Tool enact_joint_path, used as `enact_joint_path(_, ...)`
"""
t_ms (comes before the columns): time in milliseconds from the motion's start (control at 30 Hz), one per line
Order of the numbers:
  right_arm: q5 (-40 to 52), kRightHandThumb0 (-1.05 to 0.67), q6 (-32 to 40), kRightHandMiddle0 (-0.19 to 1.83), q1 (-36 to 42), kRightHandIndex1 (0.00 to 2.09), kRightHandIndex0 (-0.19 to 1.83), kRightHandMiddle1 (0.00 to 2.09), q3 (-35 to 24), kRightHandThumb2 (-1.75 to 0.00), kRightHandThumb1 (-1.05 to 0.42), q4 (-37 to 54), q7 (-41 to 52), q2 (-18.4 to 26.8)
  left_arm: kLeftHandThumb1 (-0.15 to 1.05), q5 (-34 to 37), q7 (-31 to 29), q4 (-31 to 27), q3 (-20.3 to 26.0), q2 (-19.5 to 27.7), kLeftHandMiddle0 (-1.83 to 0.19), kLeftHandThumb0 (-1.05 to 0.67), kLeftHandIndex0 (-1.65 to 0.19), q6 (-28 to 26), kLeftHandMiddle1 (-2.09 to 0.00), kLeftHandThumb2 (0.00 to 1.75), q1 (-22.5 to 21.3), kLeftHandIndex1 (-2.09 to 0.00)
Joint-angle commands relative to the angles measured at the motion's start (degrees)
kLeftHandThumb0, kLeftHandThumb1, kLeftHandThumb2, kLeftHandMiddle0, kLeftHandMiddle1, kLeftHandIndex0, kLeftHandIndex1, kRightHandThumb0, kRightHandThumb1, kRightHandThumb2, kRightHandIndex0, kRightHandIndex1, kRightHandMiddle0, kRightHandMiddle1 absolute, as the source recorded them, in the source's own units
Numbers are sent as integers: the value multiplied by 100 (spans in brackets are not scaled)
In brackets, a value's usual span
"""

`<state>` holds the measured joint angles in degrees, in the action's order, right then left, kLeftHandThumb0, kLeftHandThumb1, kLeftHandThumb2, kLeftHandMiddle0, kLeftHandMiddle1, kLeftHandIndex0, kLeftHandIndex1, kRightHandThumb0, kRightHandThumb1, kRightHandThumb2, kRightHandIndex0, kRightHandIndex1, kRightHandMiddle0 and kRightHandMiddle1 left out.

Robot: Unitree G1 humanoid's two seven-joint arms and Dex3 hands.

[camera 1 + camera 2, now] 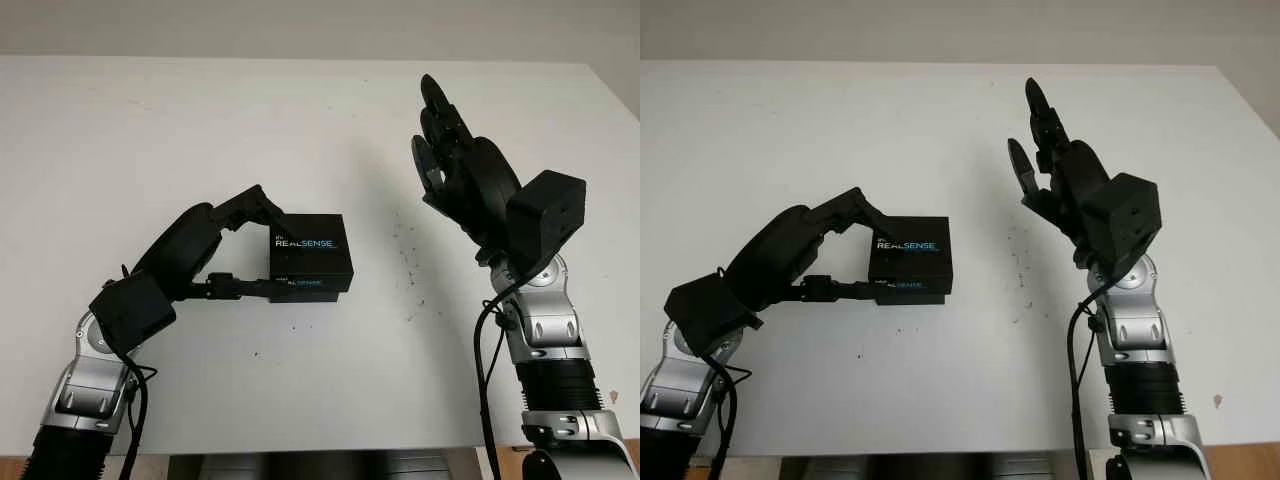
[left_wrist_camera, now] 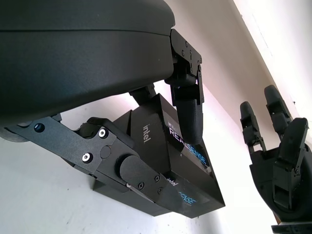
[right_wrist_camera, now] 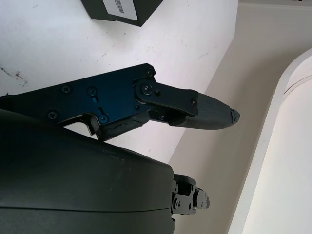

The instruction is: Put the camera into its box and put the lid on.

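Black RealSense box (image 1: 310, 255) with its lid (image 1: 308, 242) on sits mid-desk (image 1: 150, 140), well away from every edge. The left robot hand (image 1: 255, 250) is clamped on the box's left side, one finger over the top edge. The right robot hand (image 1: 455, 165) is open, raised above the desk off to the right, well apart from the box.

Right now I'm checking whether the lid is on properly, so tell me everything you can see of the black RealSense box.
The box is black, matte, cardboard-looking, with white and blue "Intel RealSense" print on top and on its front side. The lid sits on the base, slightly offset, so a plain strip of base shows below it. It lies flat on the white table, left of centre. The left hand grips it, one finger on the top's edge, another against the lower front. The open right hand is raised to its right, apart from it.
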<state>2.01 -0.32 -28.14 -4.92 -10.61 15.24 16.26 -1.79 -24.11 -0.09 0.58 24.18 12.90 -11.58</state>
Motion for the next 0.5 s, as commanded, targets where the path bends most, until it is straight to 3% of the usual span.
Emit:
enact_joint_path(0, 16, -69, -75, -11, -68, 6, -12, 5, -27, -60, -105, 56, 3, 72, 97, -24, 28, -66, 5, 23, -29, -29, -25, 49, -144, 5, 94, -141)
enact_joint_path(300, 34, -68, 19, -11, -38, 5, -12, 4, -24, -61, -105, 156, -4, 81, 96, -142, 118, -38, -5, 26, -29, -27, -26, 120, -145, 5, 115, -142)
enact_joint_path(467, 60, -68, -36, -12, -27, 5, -13, 4, -37, -62, -105, 127, 32, 92, 97, -175, 143, 159, -6, 8, -30, -26, -26, 424, -143, 5, 80, -142)
